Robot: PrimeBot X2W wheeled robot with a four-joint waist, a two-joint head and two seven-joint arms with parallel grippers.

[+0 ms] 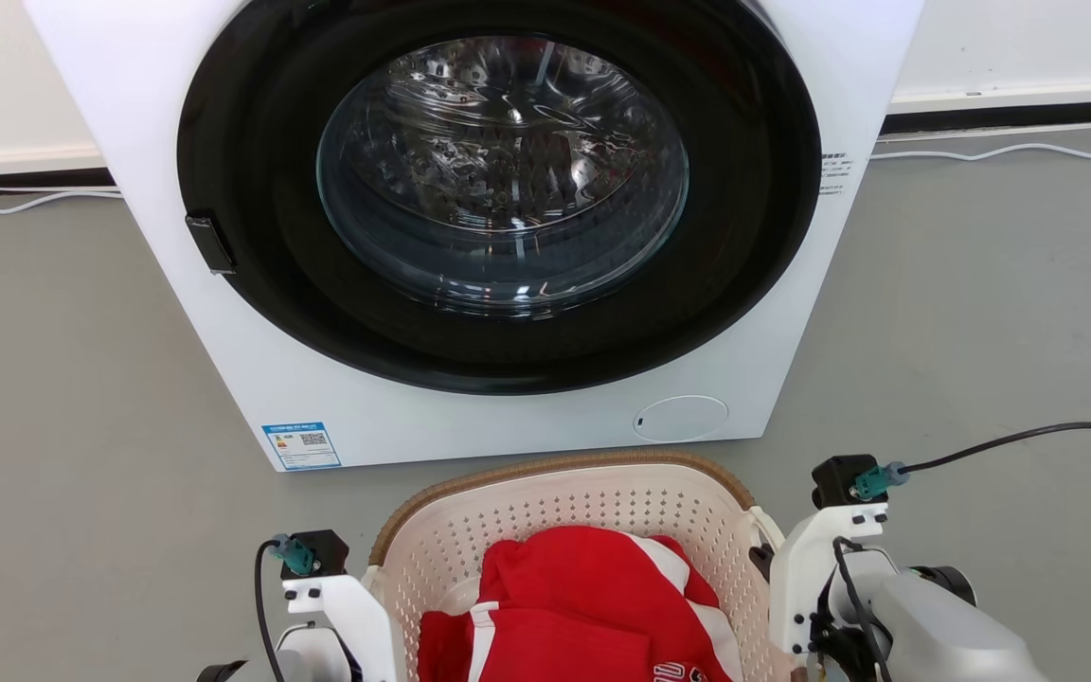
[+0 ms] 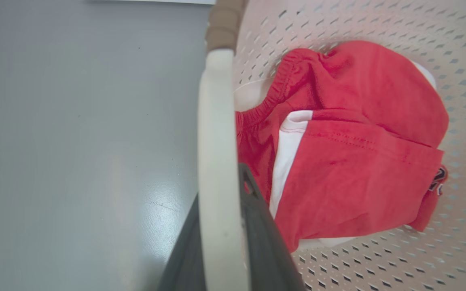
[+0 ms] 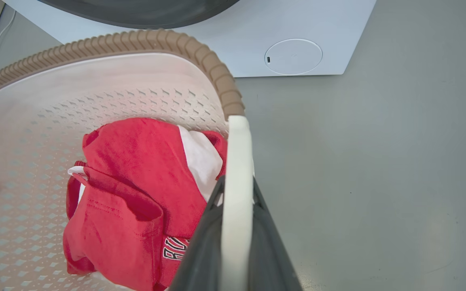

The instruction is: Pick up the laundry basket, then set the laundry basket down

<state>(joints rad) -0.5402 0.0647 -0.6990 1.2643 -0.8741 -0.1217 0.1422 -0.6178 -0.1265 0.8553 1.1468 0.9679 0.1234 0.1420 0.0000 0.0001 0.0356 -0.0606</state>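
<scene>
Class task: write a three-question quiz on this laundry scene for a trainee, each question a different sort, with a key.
1. True or false: the left jaws hang open, clear of the laundry basket.
2. What stands beyond the basket? A a washing machine B a chair C a table
3. Fill in: the clothing in the basket is mostly ____.
Key: 1 false, they grip its handle; 2 A; 3 red.

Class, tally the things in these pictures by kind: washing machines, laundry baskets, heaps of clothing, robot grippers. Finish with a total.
washing machine: 1
laundry basket: 1
red-and-white clothing heap: 1
grippers: 2 (left gripper, right gripper)
Total: 5
</scene>
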